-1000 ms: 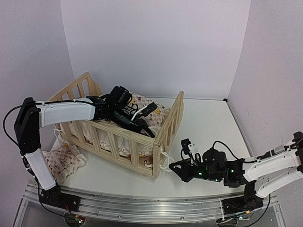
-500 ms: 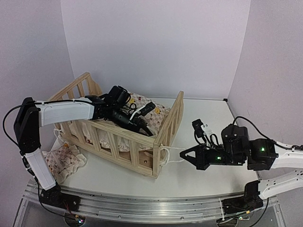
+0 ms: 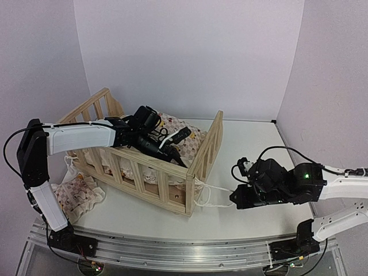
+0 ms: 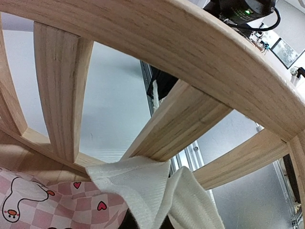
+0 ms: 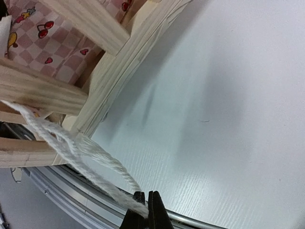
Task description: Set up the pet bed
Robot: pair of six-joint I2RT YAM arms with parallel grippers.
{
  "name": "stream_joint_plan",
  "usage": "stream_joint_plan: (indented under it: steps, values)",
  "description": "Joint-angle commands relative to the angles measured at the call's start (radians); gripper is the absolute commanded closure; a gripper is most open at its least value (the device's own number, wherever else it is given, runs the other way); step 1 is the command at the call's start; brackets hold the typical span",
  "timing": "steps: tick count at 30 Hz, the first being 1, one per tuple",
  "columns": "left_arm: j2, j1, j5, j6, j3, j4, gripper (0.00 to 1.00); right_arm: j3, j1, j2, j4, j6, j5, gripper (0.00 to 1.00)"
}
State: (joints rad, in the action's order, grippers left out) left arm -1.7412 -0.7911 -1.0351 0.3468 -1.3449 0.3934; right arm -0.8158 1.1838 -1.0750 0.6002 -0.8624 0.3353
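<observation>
The pet bed's pine frame [image 3: 146,160] stands on the left half of the table, with its checked cushion [image 3: 192,140] lying inside. My left gripper [image 3: 175,154] reaches over the near rail into the bed. In the left wrist view it is shut on the cushion's cream ruffle [image 4: 152,186], which drapes over the fingers and hides them, just under the slats [image 4: 167,43]. Right of the bed's near corner, my right gripper [image 3: 234,197] [image 5: 147,198] is shut on a white tie string [image 5: 86,152] [image 3: 215,188]. The string runs out from the frame's corner [image 5: 119,67].
A patch of the same checked fabric [image 3: 77,195] lies on the table outside the bed's left end. The aluminium base rail [image 3: 172,250] runs along the near edge. Purple walls close in the left, back and right sides.
My right gripper has closed on the tie string at the bed's near corner and drawn it out to the right. The left gripper has stayed shut in the bed.
</observation>
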Motion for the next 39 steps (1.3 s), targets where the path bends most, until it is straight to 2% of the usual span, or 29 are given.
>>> stream_joint_plan:
  steps: [1, 5, 11, 14, 16, 17, 21, 22, 24, 29, 33, 35, 39]
  values:
    - [0.041, 0.030, 0.010, 0.025, -0.013, -0.014, 1.00, -0.127, -0.003, -0.075, 0.233, 0.064, 0.172, 0.99]
    - [0.046, 0.030, 0.010, 0.022, -0.009, -0.018, 1.00, -0.227, -0.003, -0.162, 0.245, 0.172, 0.169, 0.95]
    - [0.048, 0.030, 0.009, 0.014, -0.003, -0.031, 1.00, -0.132, -0.002, -0.175, 0.241, 0.044, 0.114, 0.67]
    - [0.046, 0.030, 0.004, 0.011, 0.002, -0.040, 1.00, -0.061, -0.002, -0.108, 0.181, 0.001, 0.082, 0.60]
    - [0.046, 0.030, 0.001, 0.010, 0.005, -0.048, 1.00, -0.006, -0.003, -0.045, 0.068, 0.013, 0.040, 0.58]
    - [0.046, 0.030, 0.000, 0.009, 0.006, -0.050, 1.00, 0.039, -0.002, 0.000, -0.046, 0.035, 0.000, 0.57]
    - [0.046, 0.030, 0.000, 0.008, 0.012, -0.060, 1.00, 0.256, 0.000, 0.087, -0.637, 0.113, -0.239, 0.55]
    - [0.045, 0.030, 0.001, 0.008, 0.012, -0.060, 1.00, 0.302, 0.003, 0.082, -0.767, 0.115, -0.256, 0.54]
    - [0.047, 0.030, 0.004, 0.008, 0.013, -0.060, 1.00, 0.331, 0.005, 0.038, -0.868, 0.116, -0.264, 0.55]
    - [0.047, 0.030, 0.011, 0.015, 0.009, -0.047, 1.00, 0.276, 0.006, -0.108, -0.967, 0.163, -0.377, 0.53]
    - [0.047, 0.030, 0.011, 0.017, 0.011, -0.047, 1.00, 0.294, 0.005, -0.121, -1.023, 0.163, -0.381, 0.56]
    - [0.046, 0.030, 0.009, 0.016, 0.012, -0.049, 1.00, 0.306, 0.005, -0.113, -1.025, 0.154, -0.348, 0.60]
    - [0.046, 0.030, 0.008, 0.014, 0.015, -0.054, 1.00, 0.327, 0.005, -0.106, -1.025, 0.151, -0.238, 0.81]
